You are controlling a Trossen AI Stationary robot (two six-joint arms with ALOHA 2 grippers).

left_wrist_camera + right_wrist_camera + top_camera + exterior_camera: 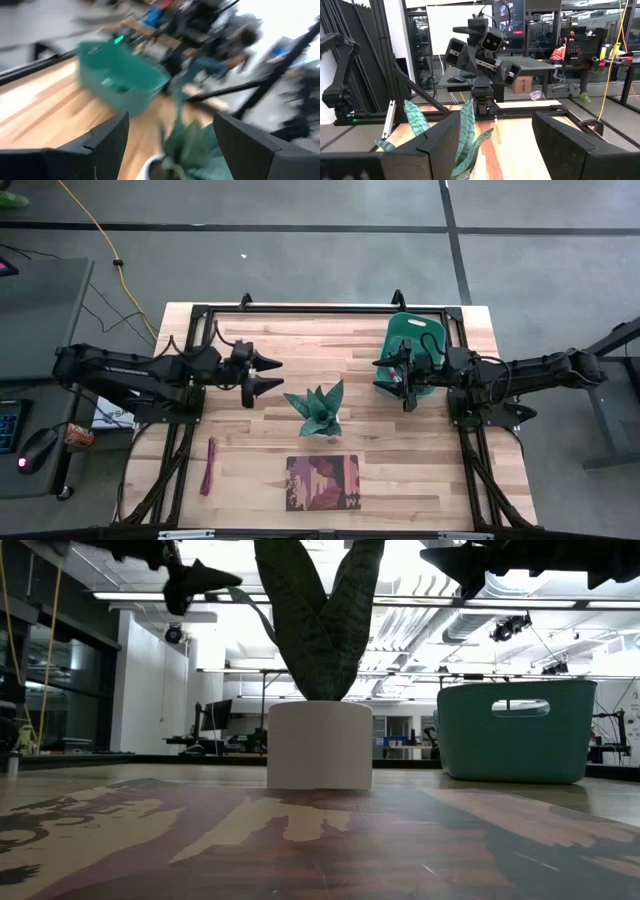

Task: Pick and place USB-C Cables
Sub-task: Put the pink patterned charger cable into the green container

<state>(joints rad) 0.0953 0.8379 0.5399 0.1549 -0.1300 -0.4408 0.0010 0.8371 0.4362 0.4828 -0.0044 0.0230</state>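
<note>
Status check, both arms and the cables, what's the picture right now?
Left tool open, empty, above the table left of the plant. Right tool open, empty, over the green basket. One dark red cable near the table's left front; other cables not seen.

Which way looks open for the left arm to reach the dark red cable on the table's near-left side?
Probably straight down its own side: the left gripper hangs open, and only bare wooden table lies between it and the dark red cable.

Wooden table — plant, book, green bin, red cable.
</note>
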